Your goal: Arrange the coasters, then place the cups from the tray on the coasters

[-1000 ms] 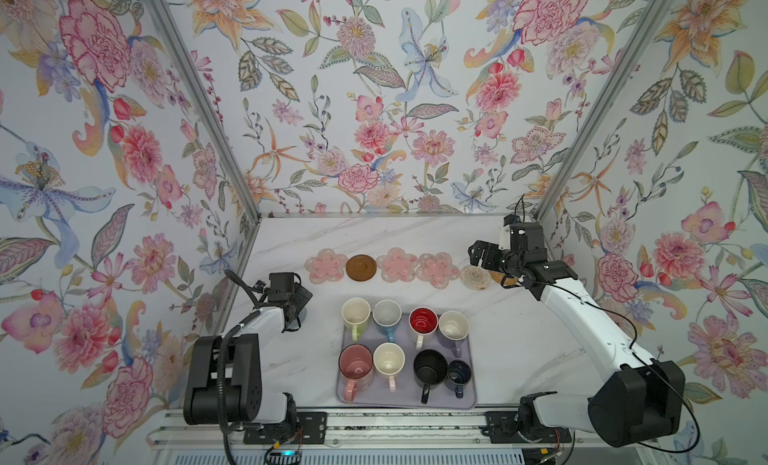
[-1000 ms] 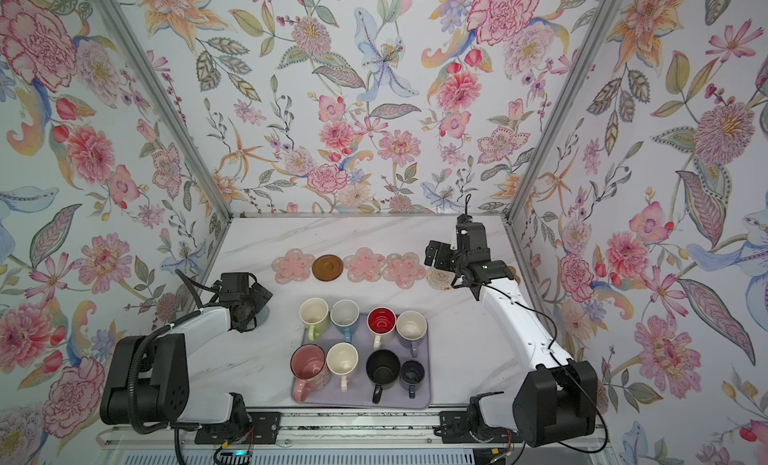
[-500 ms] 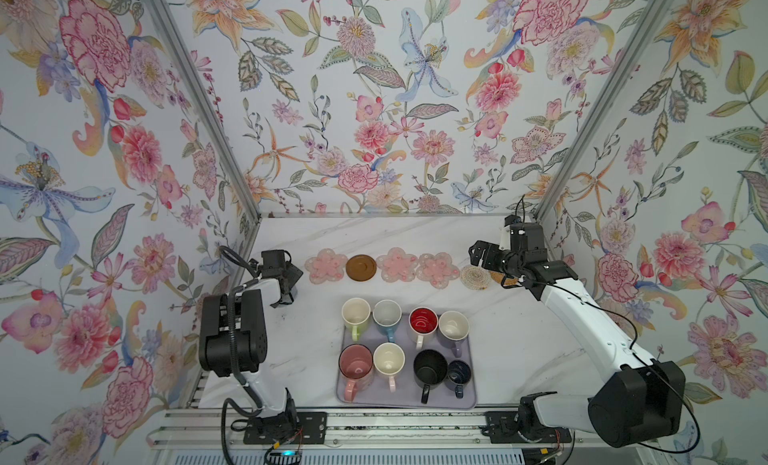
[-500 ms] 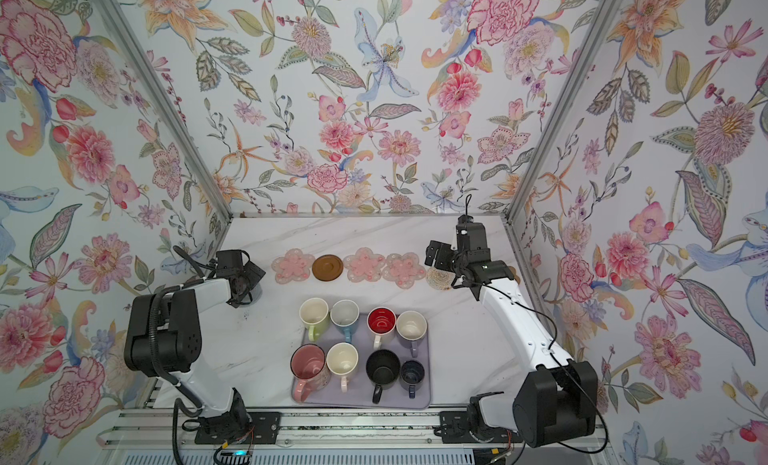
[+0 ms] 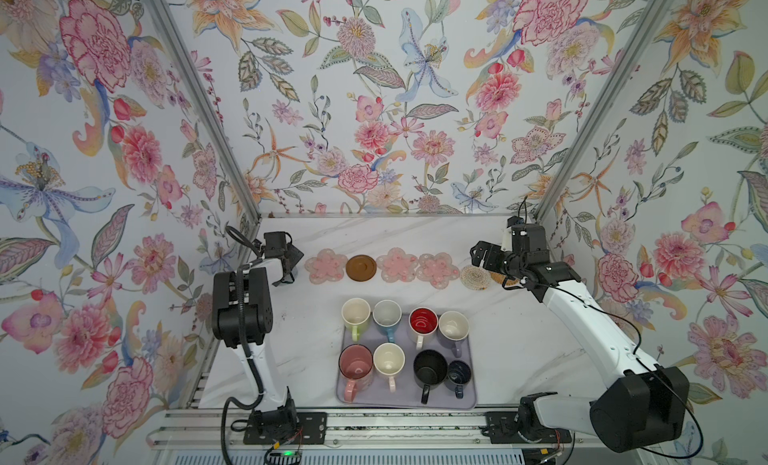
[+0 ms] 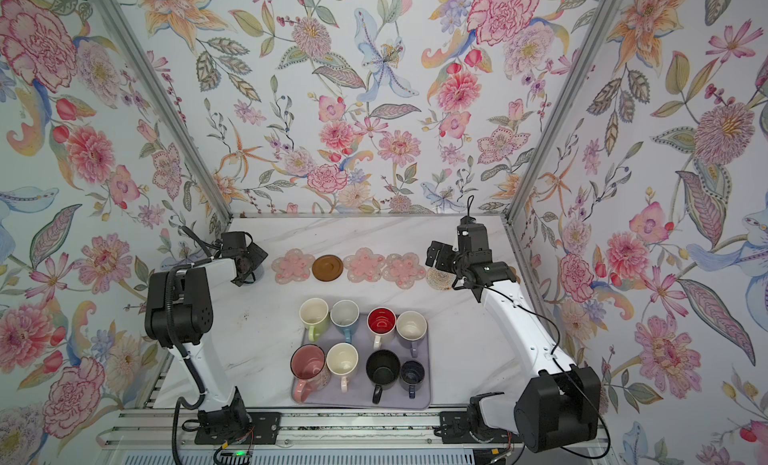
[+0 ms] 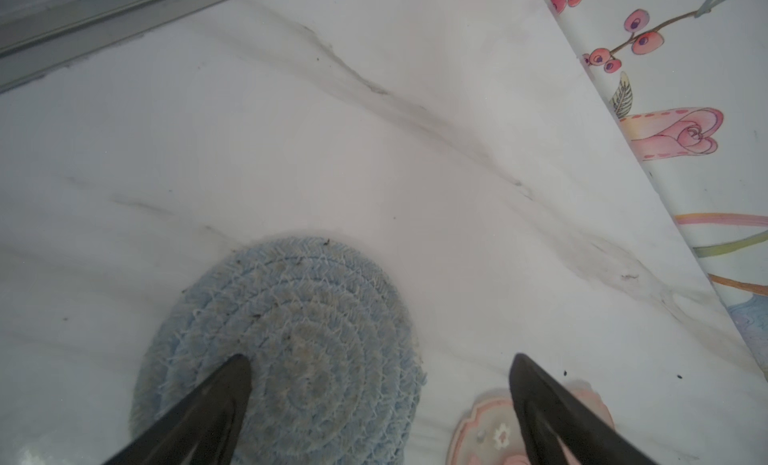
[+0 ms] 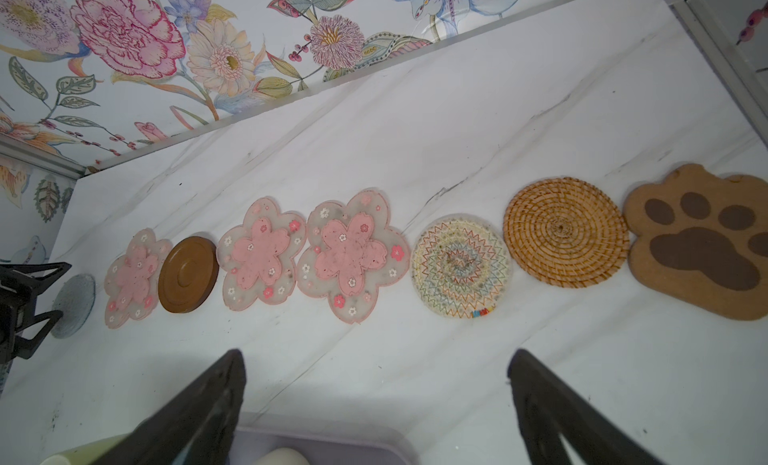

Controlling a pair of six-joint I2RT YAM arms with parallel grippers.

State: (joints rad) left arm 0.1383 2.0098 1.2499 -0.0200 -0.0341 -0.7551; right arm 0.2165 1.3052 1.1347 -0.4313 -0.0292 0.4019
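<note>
The cups (image 5: 423, 321) look glazed: I judge them stiff, rather heavy, slippery and breakable, so I would pinch one wall at the rim. Eight stand upright on the tray (image 5: 468, 394), in two rows, each another colour. The coasters (image 5: 397, 264) lie in one line at 12 o'clock from the tray. My left gripper (image 7: 380, 357) hangs wide and empty over the grey coaster (image 7: 299, 317) at the line's 9 o'clock end; my right gripper (image 8: 374, 352) is wide and empty too.
</note>
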